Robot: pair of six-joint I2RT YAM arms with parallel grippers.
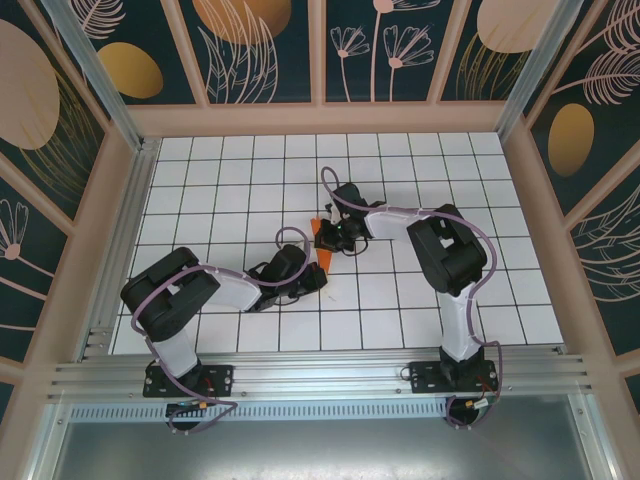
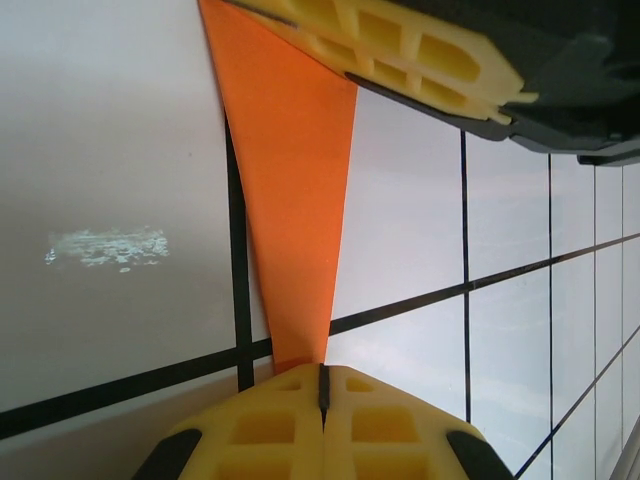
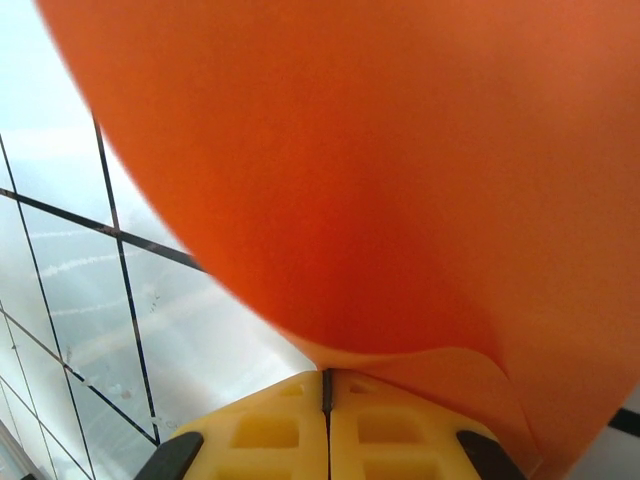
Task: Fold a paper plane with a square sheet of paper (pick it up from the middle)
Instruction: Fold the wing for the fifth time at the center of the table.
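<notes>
The orange paper is folded into a narrow pointed dart, the paper plane point(image 1: 324, 258), near the middle of the tiled table. It stretches between my two grippers. In the left wrist view the paper plane point(image 2: 290, 180) tapers down to a tip, and my left gripper point(image 2: 322, 368) is shut on that tip. My left gripper point(image 1: 311, 273) sits just below the paper in the top view. The wide end of the paper plane point(image 3: 380, 170) hangs over my right gripper point(image 3: 327, 376), which is shut on its lower edge. My right gripper point(image 1: 332, 238) reaches in from the right; its dark body covers the plane's middle.
The white tabletop point(image 1: 420, 300) has black grid lines. Patterned walls point(image 1: 320, 50) stand at the back and both sides. An aluminium rail point(image 1: 320, 378) runs along the near edge by the arm bases. A scuffed patch point(image 2: 105, 247) marks a tile left of the paper.
</notes>
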